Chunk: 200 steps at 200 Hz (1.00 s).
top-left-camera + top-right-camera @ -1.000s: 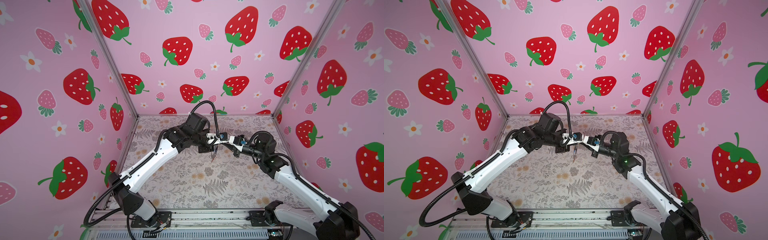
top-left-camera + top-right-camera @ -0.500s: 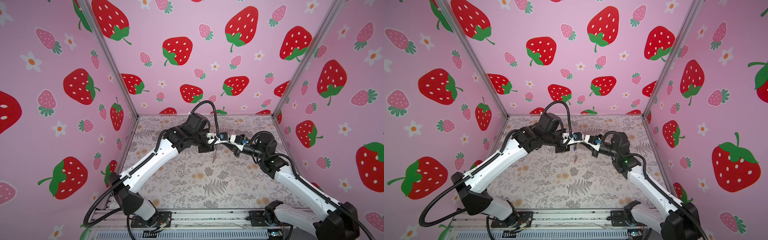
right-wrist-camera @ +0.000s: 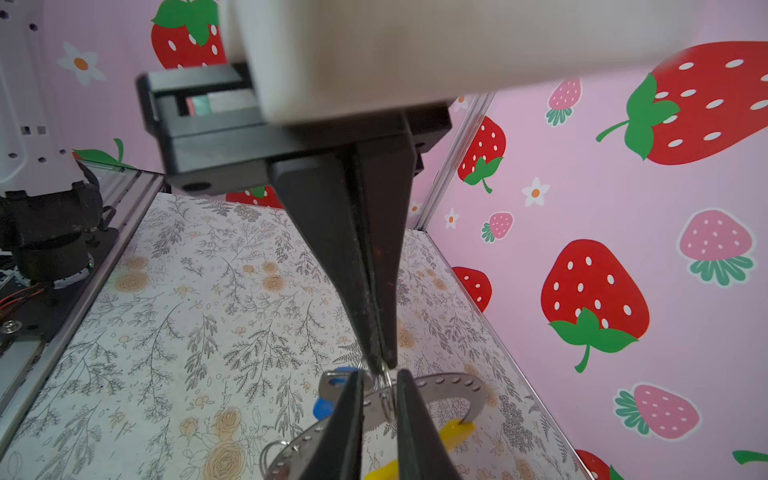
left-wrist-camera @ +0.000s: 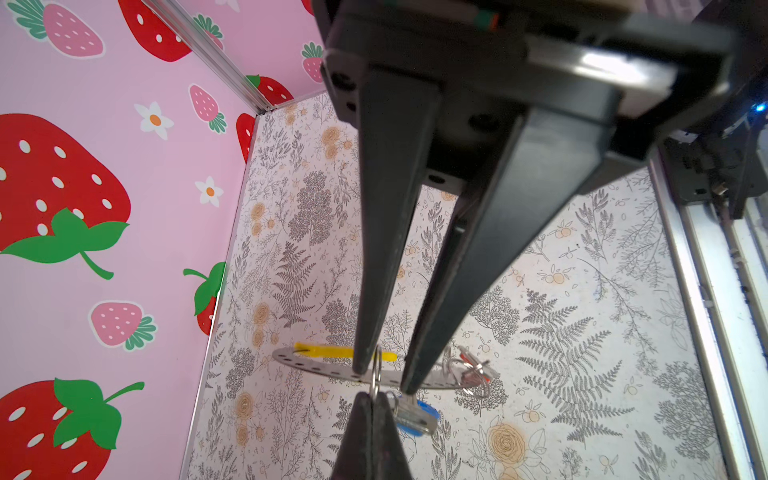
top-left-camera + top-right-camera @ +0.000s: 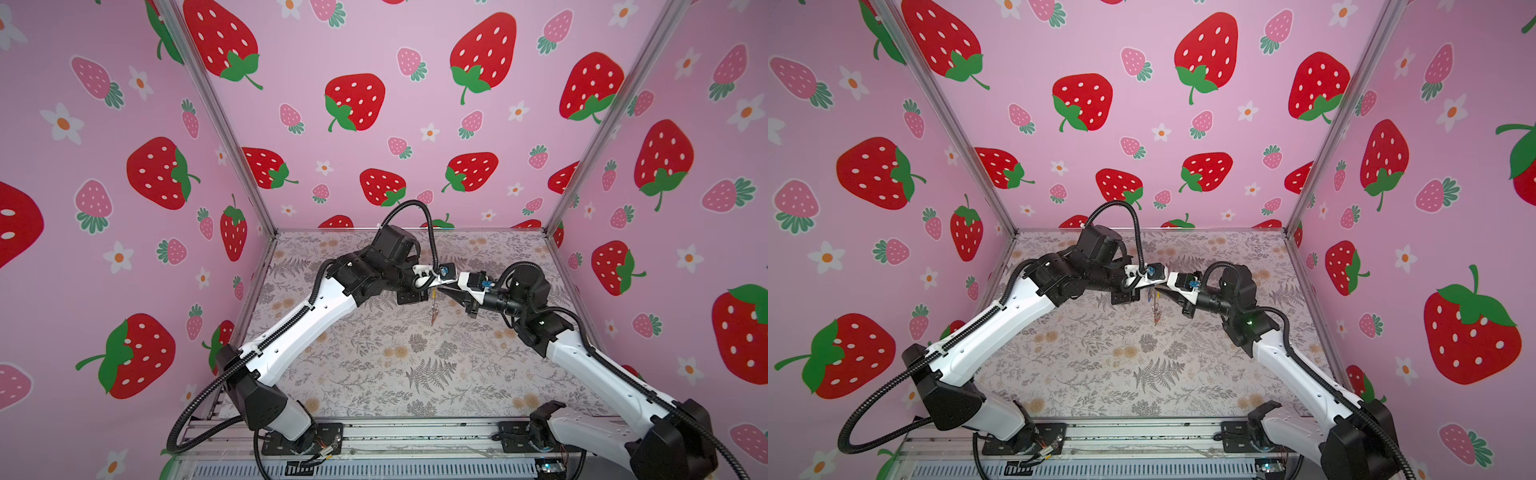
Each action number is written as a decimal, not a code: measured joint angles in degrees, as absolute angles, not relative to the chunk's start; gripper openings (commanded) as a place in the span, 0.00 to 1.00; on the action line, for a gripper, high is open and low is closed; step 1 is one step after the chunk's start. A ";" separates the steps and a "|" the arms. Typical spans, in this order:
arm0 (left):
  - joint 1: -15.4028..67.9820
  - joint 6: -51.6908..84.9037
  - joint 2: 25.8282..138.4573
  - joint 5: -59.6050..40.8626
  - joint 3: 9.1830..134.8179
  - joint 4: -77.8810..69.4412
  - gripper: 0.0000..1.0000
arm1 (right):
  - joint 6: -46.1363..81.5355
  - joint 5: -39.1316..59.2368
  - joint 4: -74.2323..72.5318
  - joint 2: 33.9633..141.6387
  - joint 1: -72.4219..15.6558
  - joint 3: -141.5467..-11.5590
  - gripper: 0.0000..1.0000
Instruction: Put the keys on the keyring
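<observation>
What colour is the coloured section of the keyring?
Yellow. The section of the keyring shows best in the left wrist view.

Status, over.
Left gripper shut on small wire ring on thin grey hoop keyring, yellow section. Right gripper closing around wire ring of blue-tagged key. Red-tagged key hangs on hoop. Nothing blocking.

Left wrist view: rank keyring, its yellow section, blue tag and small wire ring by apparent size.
1. keyring, widest by far.
2. yellow section.
3. blue tag.
4. small wire ring, seen edge-on, so its place against the tag is unsure.
</observation>
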<state>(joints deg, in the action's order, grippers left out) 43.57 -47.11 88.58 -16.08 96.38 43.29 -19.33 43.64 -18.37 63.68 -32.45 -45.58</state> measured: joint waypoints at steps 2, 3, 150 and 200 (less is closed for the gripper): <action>43.57 -47.11 88.58 -16.10 96.38 43.29 0.00 | -19.27 43.59 -18.35 63.70 -32.45 -45.58 0.13; 43.57 -47.11 88.58 -16.10 96.38 43.29 0.00 | -19.20 43.64 -18.37 63.72 -32.45 -45.58 0.13; 34.61 -34.11 79.48 -27.38 79.29 25.39 0.36 | -12.97 44.88 -28.42 63.99 -32.23 -42.57 0.00; 33.61 -28.49 77.71 -35.16 77.30 18.90 0.26 | -11.16 46.00 -32.88 64.01 -32.23 -42.54 0.00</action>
